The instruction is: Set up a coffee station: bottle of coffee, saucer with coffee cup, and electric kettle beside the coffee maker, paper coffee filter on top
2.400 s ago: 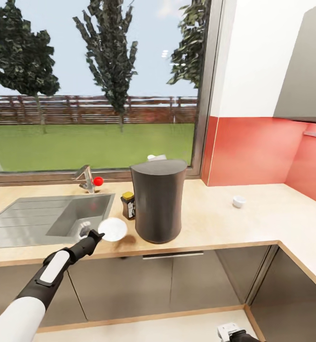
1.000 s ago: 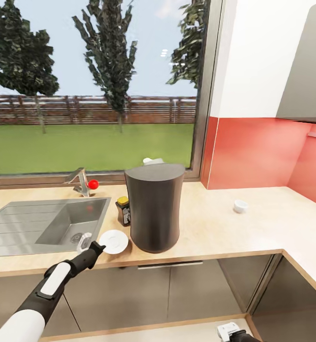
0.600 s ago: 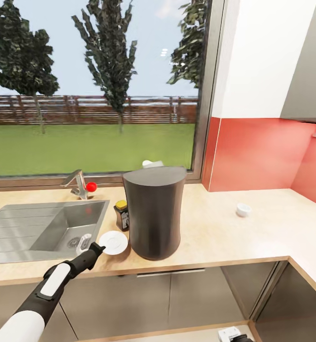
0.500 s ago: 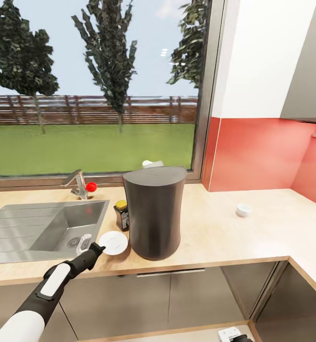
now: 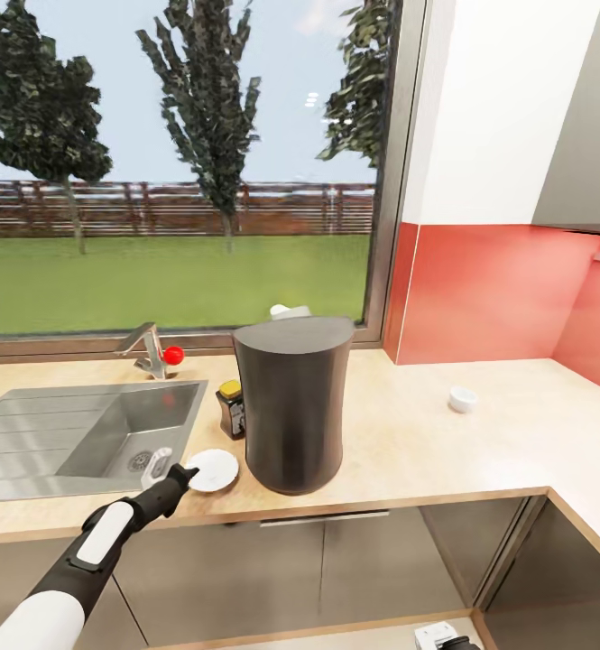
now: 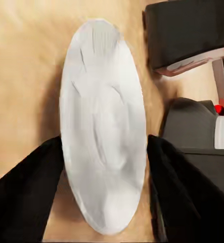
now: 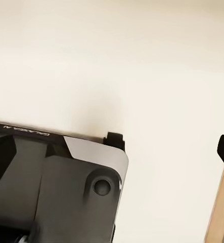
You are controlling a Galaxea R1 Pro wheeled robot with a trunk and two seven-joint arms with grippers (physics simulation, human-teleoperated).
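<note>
White saucer (image 5: pixel 213 469) lies on the wooden tabletop (image 5: pixel 408 442) near its front edge, between the spread fingers of the left end effector (image 5: pixel 175 471). Just beyond stand the dark coffee maker (image 5: pixel 290 402) and coffee bottle (image 5: pixel 232 408). The small white cup (image 5: pixel 462 398), well apart, seems next.

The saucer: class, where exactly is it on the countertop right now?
In the head view, the saucer lies near the counter's front edge, between the sink and the coffee maker, at the left end effector.
</note>
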